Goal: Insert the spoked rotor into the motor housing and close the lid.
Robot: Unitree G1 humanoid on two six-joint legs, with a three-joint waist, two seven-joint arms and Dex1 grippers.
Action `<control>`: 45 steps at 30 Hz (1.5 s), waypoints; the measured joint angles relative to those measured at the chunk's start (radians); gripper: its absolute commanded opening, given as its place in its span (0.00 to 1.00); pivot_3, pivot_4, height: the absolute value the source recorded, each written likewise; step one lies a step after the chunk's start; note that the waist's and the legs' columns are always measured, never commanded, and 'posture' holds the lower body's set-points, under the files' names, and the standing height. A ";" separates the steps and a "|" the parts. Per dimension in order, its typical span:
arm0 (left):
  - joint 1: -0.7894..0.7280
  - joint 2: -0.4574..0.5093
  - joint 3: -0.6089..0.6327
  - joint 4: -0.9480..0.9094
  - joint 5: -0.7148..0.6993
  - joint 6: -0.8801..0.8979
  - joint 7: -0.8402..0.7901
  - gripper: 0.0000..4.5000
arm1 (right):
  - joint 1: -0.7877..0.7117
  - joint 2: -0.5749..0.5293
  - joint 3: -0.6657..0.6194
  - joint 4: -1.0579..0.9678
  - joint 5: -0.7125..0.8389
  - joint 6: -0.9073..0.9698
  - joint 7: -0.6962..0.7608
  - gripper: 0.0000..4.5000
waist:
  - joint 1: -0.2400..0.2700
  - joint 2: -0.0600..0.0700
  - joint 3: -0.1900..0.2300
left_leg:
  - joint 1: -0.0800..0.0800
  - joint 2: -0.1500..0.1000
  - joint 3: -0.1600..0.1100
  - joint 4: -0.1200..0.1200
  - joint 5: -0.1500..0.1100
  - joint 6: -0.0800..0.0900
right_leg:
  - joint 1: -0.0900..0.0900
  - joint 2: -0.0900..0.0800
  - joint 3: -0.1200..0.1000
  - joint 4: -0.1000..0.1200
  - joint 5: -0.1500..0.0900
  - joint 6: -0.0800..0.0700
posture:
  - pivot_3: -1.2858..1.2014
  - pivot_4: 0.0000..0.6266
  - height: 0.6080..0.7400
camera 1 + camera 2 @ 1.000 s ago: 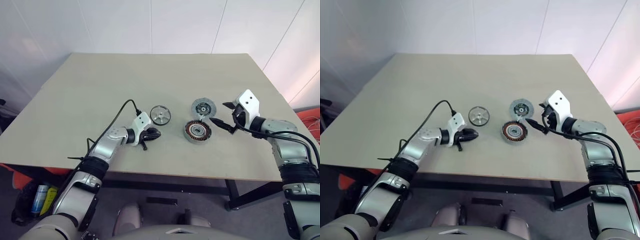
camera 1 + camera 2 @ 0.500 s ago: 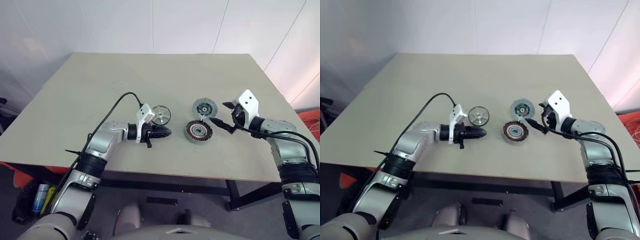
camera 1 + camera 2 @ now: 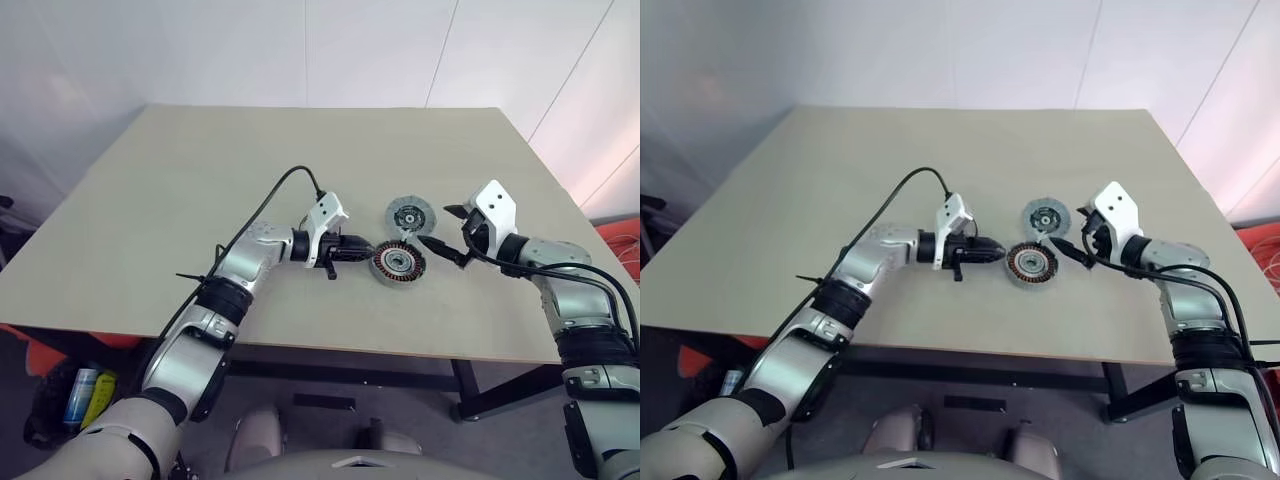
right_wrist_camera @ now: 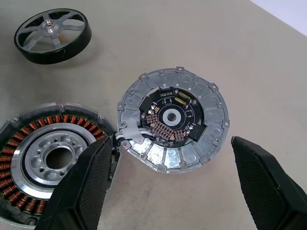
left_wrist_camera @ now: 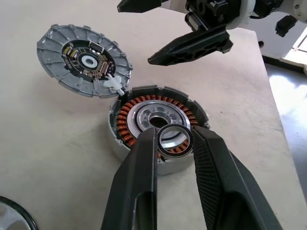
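Left gripper (image 5: 175,141) closed on a small thin metal ring with a dark rim (image 5: 175,139), pinched between its 2 black fingers (image 5: 139,177) and held level just above the near rim of the round grey motor housing with copper-brown windings around a silver centre (image 5: 156,120); whether ring and housing touch cannot be told. Straight past the fingertips, the housing sitting flat on the beige wooden table (image 3: 200,180), its open face up. Beyond it and touching its far rim, the flat round grey metal lid with a dark inner ring and small central hub (image 5: 84,60), tilted, one edge resting on the housing by a small white connector tab (image 5: 115,82). Behind the left gripper, near its wrist, the spoked rotor, a black-rimmed wheel with silver spokes and hub (image 4: 52,29), flat on the table, well apart from the housing and untouched. Right gripper (image 4: 172,184) spread wide, holding nothing, hovering just on the other side of housing and lid; between its 2 black fingers (image 4: 84,187) the lid in front and the housing off to one side, no contact with either. A black cable (image 3: 270,195) arching from the left wrist back along the arm.
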 measured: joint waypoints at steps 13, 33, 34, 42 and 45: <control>-0.197 -0.118 -0.008 0.344 0.129 -0.226 -0.003 0.16 | 0.037 -0.005 -0.006 -0.013 0.003 0.007 -0.012 1.00 | 0.009 0.000 0.000 | -0.001 -0.001 0.000 0.001 -0.001 0.002 | 0.000 -0.001 0.000 -0.001 0.001 0.002 | 0.52 0.00 1.00; -0.211 -0.197 -0.005 0.497 0.221 -0.316 0.005 0.16 | 0.084 -0.028 -0.029 -0.084 0.006 0.046 -0.031 1.00 | 0.025 0.000 0.000 | -0.001 0.000 0.000 0.001 -0.001 0.002 | 0.000 -0.001 0.000 -0.001 0.001 0.002 | 0.52 0.00 1.00; -0.214 -0.202 -0.003 0.504 0.226 -0.320 0.016 0.16 | 0.085 -0.028 -0.030 -0.084 0.006 0.047 -0.032 1.00 | 0.025 0.000 0.000 | -0.001 -0.001 0.000 0.001 -0.001 0.002 | 0.000 -0.001 0.000 -0.001 0.001 0.002 | 0.52 0.00 1.00; -0.243 -0.231 0.016 0.560 0.240 -0.348 0.103 0.16 | 0.089 -0.028 -0.033 -0.099 0.006 0.047 -0.034 1.00 | 0.024 0.000 0.000 | -0.001 0.000 0.000 0.001 -0.001 0.002 | 0.000 -0.001 0.000 -0.001 0.001 0.002 | 0.52 0.00 1.00; -0.243 -0.233 0.018 0.573 0.250 -0.356 0.109 0.16 | 0.090 -0.028 -0.033 -0.099 0.006 0.047 -0.036 1.00 | 0.025 0.000 0.000 | -0.001 -0.001 0.000 0.001 -0.001 0.002 | 0.000 -0.002 -0.001 -0.001 0.001 0.002 | 0.52 0.00 1.00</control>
